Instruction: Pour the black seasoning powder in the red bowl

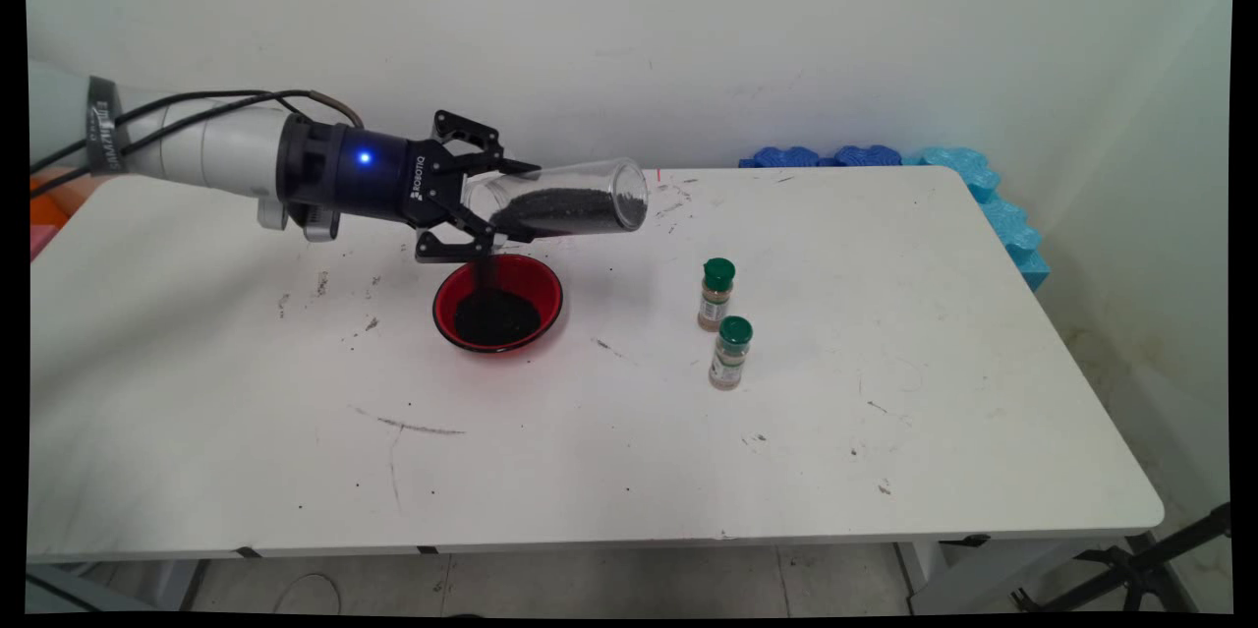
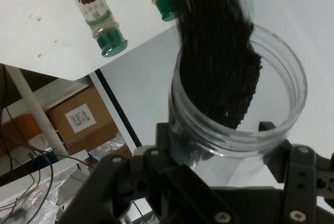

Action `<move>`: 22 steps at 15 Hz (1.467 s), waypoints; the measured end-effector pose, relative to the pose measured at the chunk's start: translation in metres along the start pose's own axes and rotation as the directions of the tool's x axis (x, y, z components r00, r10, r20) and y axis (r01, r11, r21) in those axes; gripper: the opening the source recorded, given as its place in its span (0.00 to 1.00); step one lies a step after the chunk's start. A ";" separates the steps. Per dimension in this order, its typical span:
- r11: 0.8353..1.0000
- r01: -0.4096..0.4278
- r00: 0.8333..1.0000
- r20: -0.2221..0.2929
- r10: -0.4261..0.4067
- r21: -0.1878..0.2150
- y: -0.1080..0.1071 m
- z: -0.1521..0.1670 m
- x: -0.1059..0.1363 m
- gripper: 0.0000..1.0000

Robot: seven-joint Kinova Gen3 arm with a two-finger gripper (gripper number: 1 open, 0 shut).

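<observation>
Hand: black two-finger hand is clamped on a clear plastic jar, its fingers closed on the sides of the jar near the mouth end; in the hand view the fingers press against the rim zone of the jar.
Jar position: held in the air almost on its side, the closed bottom pointing to the right of the main view, the open mouth turned toward the hand and tipped a little down, over the red bowl.
Contents: dark fine grains lie along the lower wall of the jar; a thin dark stream falls from the mouth into the bowl, where a dark heap already lies.
Bowl: stands on the white table, directly under the hand, not touching the jar.
Nearby: two small spice bottles with green caps stand upright to the right of the bowl, well apart from it.
Handling, my judgement: the jar looks stiff, thin-walled and smooth, so slippery; light by itself, and the loose grains move its weight when it tilts.
Where to hold, my judgement: across the round wall close to the mouth, as now, with firm but not crushing pressure.
</observation>
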 end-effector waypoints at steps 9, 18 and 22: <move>1.000 -0.007 1.000 -0.005 0.007 -0.003 0.000 0.001 0.003 0.00; 0.997 -0.070 0.997 -0.018 0.071 0.008 0.002 0.002 0.006 0.00; 0.992 -0.128 0.991 -0.027 0.128 0.020 0.002 0.001 0.006 0.00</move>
